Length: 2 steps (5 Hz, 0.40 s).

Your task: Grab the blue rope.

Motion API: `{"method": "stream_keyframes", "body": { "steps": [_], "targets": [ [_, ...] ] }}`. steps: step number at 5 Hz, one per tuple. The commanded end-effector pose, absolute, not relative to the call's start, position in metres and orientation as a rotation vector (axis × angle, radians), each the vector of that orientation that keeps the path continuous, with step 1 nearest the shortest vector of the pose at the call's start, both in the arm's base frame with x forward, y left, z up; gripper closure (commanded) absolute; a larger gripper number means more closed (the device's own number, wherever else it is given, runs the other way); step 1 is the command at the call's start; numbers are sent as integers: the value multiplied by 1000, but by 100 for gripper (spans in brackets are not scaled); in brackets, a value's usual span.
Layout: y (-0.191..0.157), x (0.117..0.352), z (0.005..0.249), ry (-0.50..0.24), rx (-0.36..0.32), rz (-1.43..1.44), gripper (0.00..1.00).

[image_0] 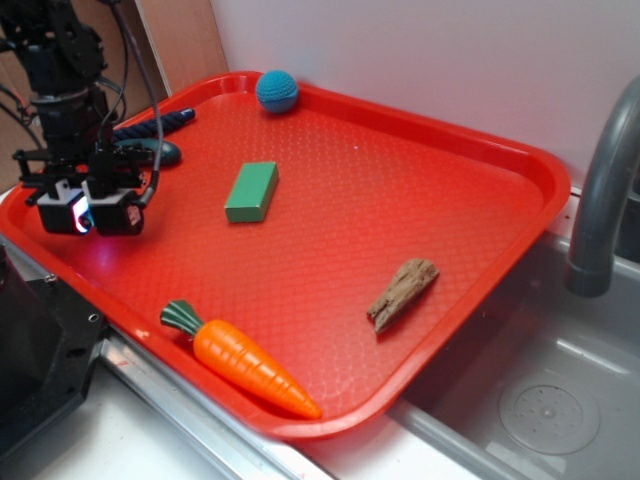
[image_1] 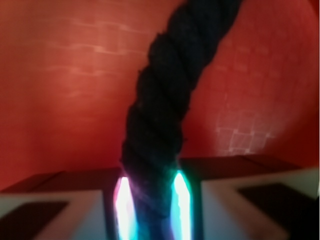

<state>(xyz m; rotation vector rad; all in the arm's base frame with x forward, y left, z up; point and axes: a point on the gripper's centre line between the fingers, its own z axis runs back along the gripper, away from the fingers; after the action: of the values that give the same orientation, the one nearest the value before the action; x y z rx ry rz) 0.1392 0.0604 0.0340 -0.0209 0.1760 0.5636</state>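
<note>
1. The gripper (image_0: 97,212) hung over the tray's (image_0: 480,140) far-left corner, its jaws closed on the rope (image_1: 160,115); the wrist view showed the dark twisted cord running straight out from between the lit pads (image_1: 181,200).
2. In the exterior view the rope (image_0: 160,122) stretched from behind the arm toward the far rim, so most of its length seemed to lie outside the grip.
3. Judged risk: the hold looked close to one end, and a bendy cord could slide out or swing once lifted.
4. The teal pod (image_0: 160,152) sat just beside the rope; a sagging tail might drag or nudge it.
5. The ball (image_0: 277,91), block (image_0: 252,191), carrot (image_0: 243,360) and wood piece (image_0: 402,293) lay well apart, unlikely to interfere.
</note>
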Motion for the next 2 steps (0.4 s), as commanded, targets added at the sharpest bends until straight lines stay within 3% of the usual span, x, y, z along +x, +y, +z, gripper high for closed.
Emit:
{"method": "stream_keyframes", "body": {
  "steps": [1, 2],
  "targets": [
    [26, 204, 146, -91, -25, 271, 100],
    [11, 215, 197, -141, -52, 184, 100]
  ]
}}
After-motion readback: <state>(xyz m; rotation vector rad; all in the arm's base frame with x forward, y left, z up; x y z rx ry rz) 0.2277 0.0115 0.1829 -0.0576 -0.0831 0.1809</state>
